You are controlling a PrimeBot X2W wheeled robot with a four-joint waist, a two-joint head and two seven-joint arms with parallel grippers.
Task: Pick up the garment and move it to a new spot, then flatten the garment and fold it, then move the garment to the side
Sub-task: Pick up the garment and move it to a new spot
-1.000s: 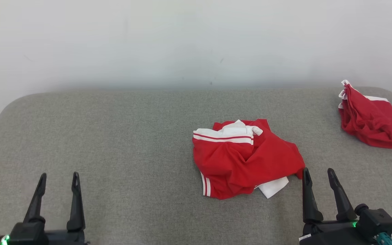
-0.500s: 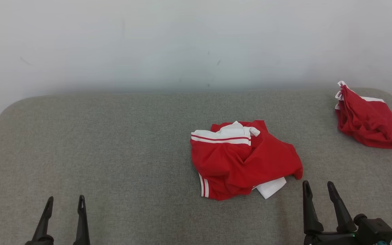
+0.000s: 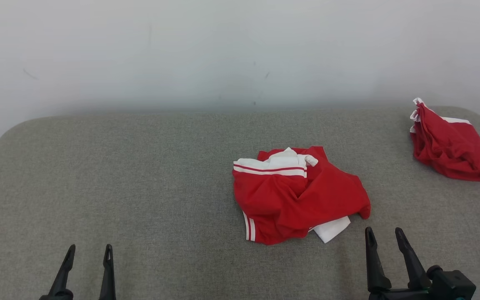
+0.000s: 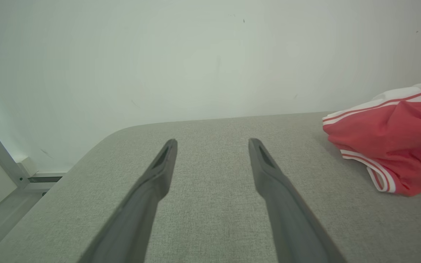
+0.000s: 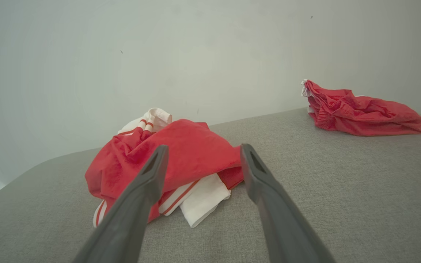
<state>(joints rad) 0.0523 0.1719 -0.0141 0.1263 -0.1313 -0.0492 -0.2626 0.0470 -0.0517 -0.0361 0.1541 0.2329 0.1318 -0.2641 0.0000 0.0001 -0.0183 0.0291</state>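
A crumpled red garment (image 3: 298,193) with white bands and stripes lies right of centre on the grey padded table (image 3: 140,179). In the right wrist view the garment (image 5: 181,157) sits just beyond my fingers; in the left wrist view the garment (image 4: 397,138) lies at the right edge. My right gripper (image 3: 383,234) stands open near the front edge, just right of the garment's lower right corner, not touching it. My left gripper (image 3: 89,251) is open at the lower left over bare table, far from the cloth. Nothing is held.
A second red garment (image 3: 450,143) lies bunched at the table's far right corner, also seen as a red heap (image 5: 360,111) in the right wrist view. A pale wall (image 3: 223,50) rises behind the table. The table's far left corner is rounded.
Both grippers have drawn back toward the bottom edge of the head view, the left one more. The whole picture shifted slightly, so the camera moved. The garments lie as before.
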